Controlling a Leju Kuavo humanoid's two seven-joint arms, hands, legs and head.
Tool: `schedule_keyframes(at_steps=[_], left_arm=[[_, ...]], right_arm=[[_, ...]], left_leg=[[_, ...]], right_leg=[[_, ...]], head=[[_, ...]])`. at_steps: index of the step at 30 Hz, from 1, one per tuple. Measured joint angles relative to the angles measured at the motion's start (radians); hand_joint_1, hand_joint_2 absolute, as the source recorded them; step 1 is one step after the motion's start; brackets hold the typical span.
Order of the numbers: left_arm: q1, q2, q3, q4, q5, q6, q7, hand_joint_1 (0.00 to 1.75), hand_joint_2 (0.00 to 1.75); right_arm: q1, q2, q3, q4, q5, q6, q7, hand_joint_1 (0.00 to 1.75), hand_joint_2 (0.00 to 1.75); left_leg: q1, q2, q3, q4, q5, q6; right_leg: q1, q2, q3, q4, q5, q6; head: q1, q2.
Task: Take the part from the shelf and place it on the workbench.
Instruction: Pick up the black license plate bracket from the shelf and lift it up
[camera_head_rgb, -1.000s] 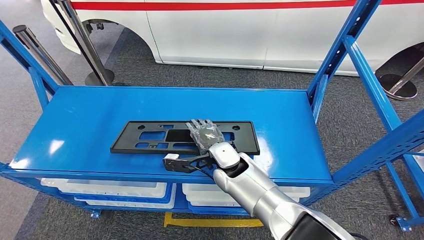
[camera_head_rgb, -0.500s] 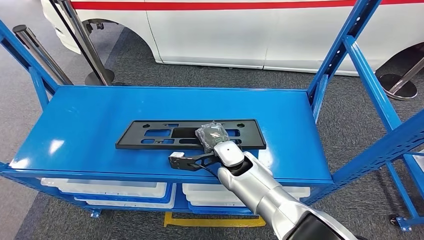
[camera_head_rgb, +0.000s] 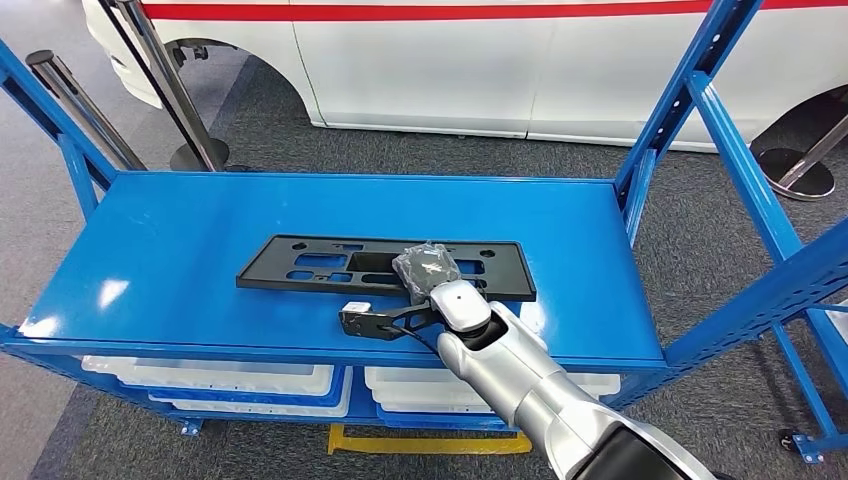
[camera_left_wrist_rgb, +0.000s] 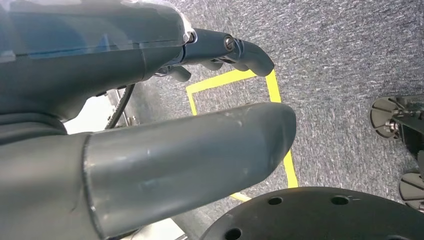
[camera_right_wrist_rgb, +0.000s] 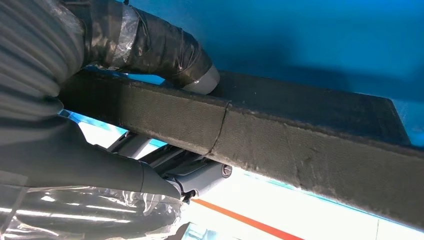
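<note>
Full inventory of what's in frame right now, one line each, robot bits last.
part: 1, black flat plate with cut-outs, lying on the shelf top, near edge gripped
shelf: 1, blue metal rack, top deck in front of the robot, uprights at both sides
bins: several, white, on the level under the top deck
vehicle: 1, white with a red stripe, behind the shelf
stanchions: at least 3, metal posts on round bases, on the floor left and right
floor tape: yellow, on the grey carpet below the shelf
right robot hand: 1, dark under clear wrap, gripping the part's near edge
left robot hand: 1, grey, hanging over the carpet, holding nothing
</note>
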Motion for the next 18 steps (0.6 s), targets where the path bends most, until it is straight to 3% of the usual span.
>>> schedule_keyframes(at_steps=[1,13,18], left_arm=[[0.0,0.0,0.0,0.0,0.003,0.0,-0.003,0.0,1.75],[0.0,0.0,-0.014,0.0,0.023,0.002,-0.024,0.0,1.75],[0.001,0.001,-0.023,0.0,0.062,0.005,-0.022,0.0,1.75]], right_arm=[[0.0,0.0,-0.003,0.0,0.002,0.001,-0.001,1.75,1.75],[0.01,0.0,-0.047,-0.003,0.032,-0.001,-0.012,1.75,1.75],[0.039,0.0,-0.069,-0.045,0.074,-0.06,-0.02,1.75,1.75]], left_leg=[[0.0,0.0,0.0,0.0,0.0,0.0],[0.0,0.0,0.0,0.0,0.0,0.0],[0.0,0.0,0.0,0.0,0.0,0.0]], right_leg=[[0.0,0.0,0.0,0.0,0.0,0.0],[0.0,0.0,0.001,0.0,0.0,0.0],[0.0,0.0,0.001,0.0,0.0,0.0]], head=[[0.0,0.0],[0.0,0.0],[0.0,0.0]])
